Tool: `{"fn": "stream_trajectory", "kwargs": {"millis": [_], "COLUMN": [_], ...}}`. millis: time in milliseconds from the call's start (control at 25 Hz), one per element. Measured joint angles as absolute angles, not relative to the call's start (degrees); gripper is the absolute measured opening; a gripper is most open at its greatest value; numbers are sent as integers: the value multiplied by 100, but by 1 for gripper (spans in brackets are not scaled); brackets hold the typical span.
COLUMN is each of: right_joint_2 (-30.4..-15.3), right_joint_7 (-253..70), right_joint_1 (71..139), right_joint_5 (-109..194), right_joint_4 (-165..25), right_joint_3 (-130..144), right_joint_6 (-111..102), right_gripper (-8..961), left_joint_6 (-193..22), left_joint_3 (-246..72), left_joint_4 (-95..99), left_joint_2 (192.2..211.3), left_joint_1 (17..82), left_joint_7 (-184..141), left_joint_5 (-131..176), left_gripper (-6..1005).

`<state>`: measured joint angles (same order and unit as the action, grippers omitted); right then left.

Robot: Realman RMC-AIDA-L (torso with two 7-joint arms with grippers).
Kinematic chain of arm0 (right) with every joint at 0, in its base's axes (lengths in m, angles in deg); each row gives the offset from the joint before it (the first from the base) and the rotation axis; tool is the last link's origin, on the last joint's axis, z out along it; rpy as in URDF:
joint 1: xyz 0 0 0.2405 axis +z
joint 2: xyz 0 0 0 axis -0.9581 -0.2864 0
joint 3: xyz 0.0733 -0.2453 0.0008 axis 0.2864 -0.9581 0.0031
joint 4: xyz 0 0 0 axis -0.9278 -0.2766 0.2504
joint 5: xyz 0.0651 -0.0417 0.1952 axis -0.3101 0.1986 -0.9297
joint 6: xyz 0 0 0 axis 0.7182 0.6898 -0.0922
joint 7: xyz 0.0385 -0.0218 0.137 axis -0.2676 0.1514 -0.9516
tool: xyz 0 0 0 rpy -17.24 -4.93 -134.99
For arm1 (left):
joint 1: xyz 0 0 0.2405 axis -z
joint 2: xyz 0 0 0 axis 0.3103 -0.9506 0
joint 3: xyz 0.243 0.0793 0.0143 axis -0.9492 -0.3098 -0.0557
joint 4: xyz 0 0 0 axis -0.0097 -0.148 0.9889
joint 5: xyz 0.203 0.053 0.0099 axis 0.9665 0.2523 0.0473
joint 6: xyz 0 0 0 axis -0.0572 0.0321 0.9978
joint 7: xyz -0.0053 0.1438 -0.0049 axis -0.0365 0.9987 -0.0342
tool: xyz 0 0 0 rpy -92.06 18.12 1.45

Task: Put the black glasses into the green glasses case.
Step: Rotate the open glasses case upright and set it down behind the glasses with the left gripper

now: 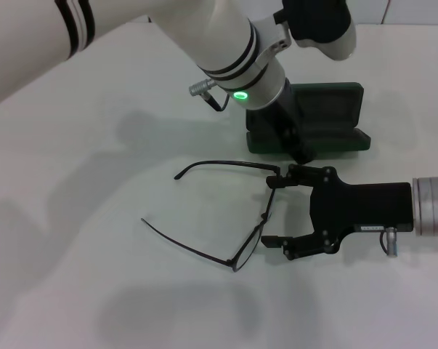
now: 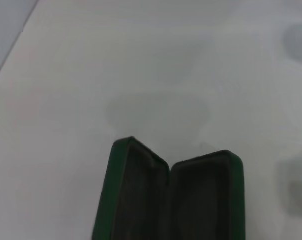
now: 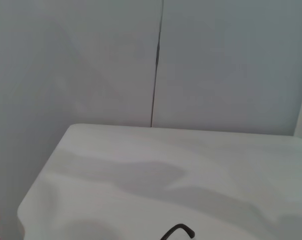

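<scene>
Right gripper fingers: spread wide apart, one black tip (image 1: 274, 179) at the glasses' hinge corner, the other near the far end of the lens front; whether either touches the frame cannot be told.
Right gripper (image 1: 272, 209): low over the table, reaching in from the robot's right, its open span bracketing the lens front.
Black glasses (image 1: 256, 231): thin black wire frame with clear lenses, lying unfolded on the table; both long slim temple arms stretch toward the robot's left, one curving at its tip. In the right wrist view only a curved black tip shows (image 3: 180, 231).
Left gripper (image 1: 300, 149): down at the green case's near edge; its fingers are hidden against the case, so their state cannot be told.
Green glasses case (image 1: 327, 116): dark green hard shell, hinged open, just beyond the glasses; the left wrist view shows two dark-lined halves (image 2: 211, 195).
Table (image 1: 95, 182): plain white.
</scene>
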<state>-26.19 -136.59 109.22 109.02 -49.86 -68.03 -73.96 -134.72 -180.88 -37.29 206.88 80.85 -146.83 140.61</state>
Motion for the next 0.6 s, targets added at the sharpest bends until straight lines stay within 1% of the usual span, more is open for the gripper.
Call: {"fn": "stream_trajectory", "kwargs": {"millis": [600], "right_joint_2": [-2618], "right_joint_7": [-13671], "right_joint_1": [10934], "right_joint_5": [10902], "right_joint_4": [-4990], "right_joint_3": [-6884], "right_joint_6": [-7276], "right_gripper": [881], "left_joint_6": [-14025], "left_joint_3": [-18046], "left_joint_4": [-3863], "left_joint_2": [20700], "left_joint_1": [8041], "left_joint_7": [-14534], "left_joint_5": [14014], "left_gripper": [779]}}
